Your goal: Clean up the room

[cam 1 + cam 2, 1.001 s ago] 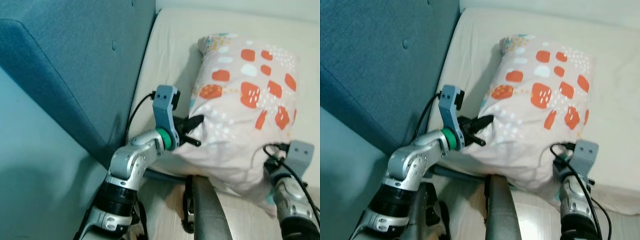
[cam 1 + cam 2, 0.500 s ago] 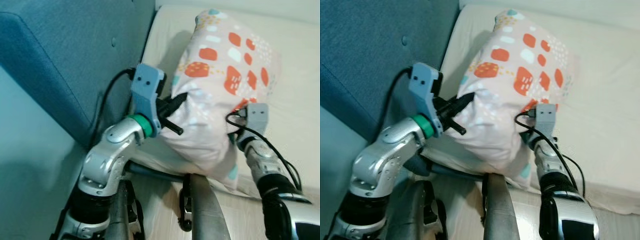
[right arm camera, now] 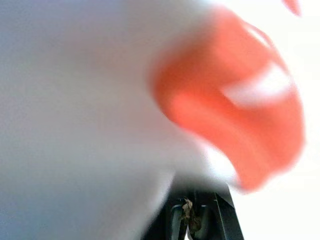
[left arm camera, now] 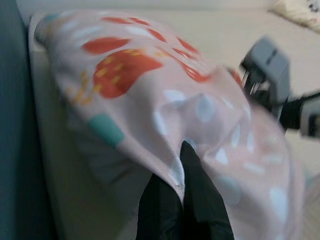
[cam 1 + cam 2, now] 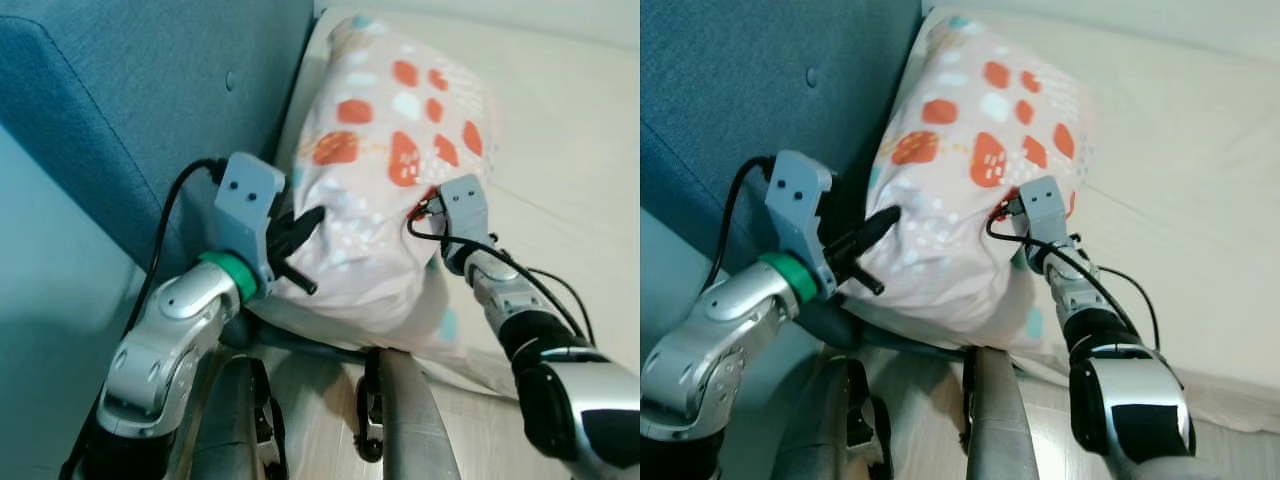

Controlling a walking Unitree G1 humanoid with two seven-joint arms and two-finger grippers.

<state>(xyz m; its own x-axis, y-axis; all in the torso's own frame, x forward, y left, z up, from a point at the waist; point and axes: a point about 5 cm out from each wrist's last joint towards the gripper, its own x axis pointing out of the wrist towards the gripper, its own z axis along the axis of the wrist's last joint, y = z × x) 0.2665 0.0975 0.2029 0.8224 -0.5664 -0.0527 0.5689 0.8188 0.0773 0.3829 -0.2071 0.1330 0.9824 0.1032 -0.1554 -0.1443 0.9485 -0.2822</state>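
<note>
Left gripper point(image 5: 300, 238) is pinched on a fold of the pillow point(image 5: 385, 140), which is on the cream mattress beside the blue headboard point(image 5: 150, 110), while the right gripper point(image 5: 432, 215) presses into its other side. With only 1 thin pinch of cloth visible, the pillow could slip free and slump if the arms pull apart. Cloth hides the right fingertips and its wrist view is blurred, so I cannot tell whether they are clenched.

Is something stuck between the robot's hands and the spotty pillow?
Nothing visible is. The left gripper and the right gripper both press against the pillow on the bed.
</note>
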